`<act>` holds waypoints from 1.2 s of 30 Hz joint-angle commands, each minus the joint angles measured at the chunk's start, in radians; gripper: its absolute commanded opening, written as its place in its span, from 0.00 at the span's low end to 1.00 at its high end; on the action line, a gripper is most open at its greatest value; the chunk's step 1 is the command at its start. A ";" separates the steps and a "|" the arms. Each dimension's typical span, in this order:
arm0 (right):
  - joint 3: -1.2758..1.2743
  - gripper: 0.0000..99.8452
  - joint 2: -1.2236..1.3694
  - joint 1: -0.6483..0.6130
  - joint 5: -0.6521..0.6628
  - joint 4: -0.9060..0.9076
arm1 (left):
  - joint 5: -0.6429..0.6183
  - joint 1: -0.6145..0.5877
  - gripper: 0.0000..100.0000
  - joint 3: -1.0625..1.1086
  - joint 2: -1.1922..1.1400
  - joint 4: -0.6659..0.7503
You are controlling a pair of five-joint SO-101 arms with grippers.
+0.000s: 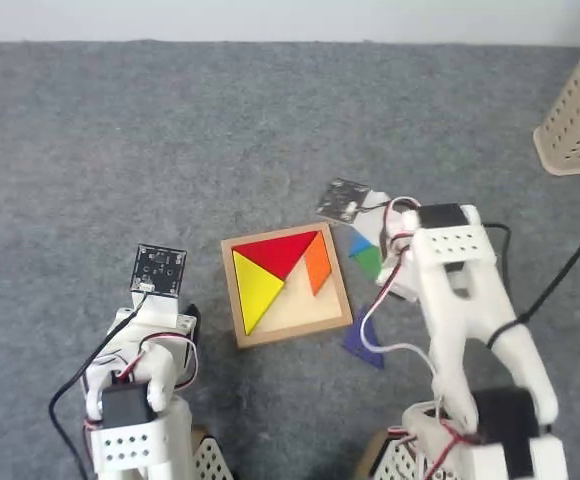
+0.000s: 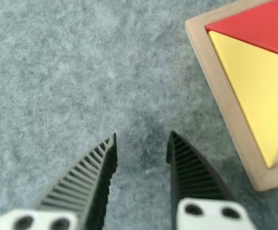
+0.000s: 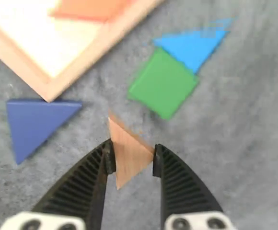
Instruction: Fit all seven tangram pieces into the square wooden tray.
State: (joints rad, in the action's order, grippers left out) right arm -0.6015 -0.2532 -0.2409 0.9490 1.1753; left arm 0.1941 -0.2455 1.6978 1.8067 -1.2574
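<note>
Seven tangram pieces were counted. Three lay in the one wooden tray: red triangle, yellow triangle and orange piece. Three were on the bench: light-blue triangle, green square and dark-blue triangle; the tan triangle was in the right gripper. There were two hands, left hand and right hand.

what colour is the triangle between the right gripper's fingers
Tan, like bare wood; the triangle shows best in the right wrist view.

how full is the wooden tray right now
Partly full. Red, yellow and orange pieces sit in the tray; bare wood shows. Blue, green, dark blue and tan pieces lie outside, the tan one in the right claw.
</note>
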 commanded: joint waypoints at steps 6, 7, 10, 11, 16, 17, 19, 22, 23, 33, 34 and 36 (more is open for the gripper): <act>0.121 0.02 -0.047 -0.203 -0.012 0.015 | 0.002 0.002 0.17 -0.012 0.018 -0.006; 0.144 0.02 -0.024 -0.220 -0.012 0.015 | 0.002 0.002 0.17 -0.012 0.018 -0.006; 0.230 0.02 0.065 -0.257 -0.012 0.027 | 0.002 0.002 0.17 -0.012 0.018 -0.006; 0.269 0.02 0.101 -0.266 -0.012 0.039 | 0.002 0.002 0.17 -0.012 0.018 -0.006; 0.483 0.02 0.297 -0.297 -0.005 0.085 | 0.002 0.002 0.17 -0.012 0.018 -0.006; 0.519 0.02 0.335 -0.305 0.015 0.085 | 0.002 0.002 0.17 -0.012 0.018 -0.006; 0.572 0.02 0.404 -0.328 0.066 0.085 | 0.002 0.002 0.17 -0.012 0.018 -0.006; 0.628 0.02 0.483 -0.358 0.150 0.082 | 0.002 0.002 0.17 -0.012 0.018 -0.006; 0.638 0.02 0.503 -0.367 0.189 0.076 | 0.002 0.002 0.17 -0.012 0.018 -0.006; 0.675 0.01 0.593 -0.403 0.644 0.038 | 0.002 0.002 0.17 -0.012 0.018 -0.006; 0.678 0.01 0.595 -0.407 0.672 0.045 | 0.002 0.002 0.17 -0.012 0.018 -0.006; 0.689 0.01 0.599 -0.424 0.735 0.059 | 0.002 0.002 0.17 -0.012 0.018 -0.006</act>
State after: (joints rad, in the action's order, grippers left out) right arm 0.0169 0.3667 -0.6398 1.5904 1.2244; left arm 0.1941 -0.2455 1.6978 1.8067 -1.2574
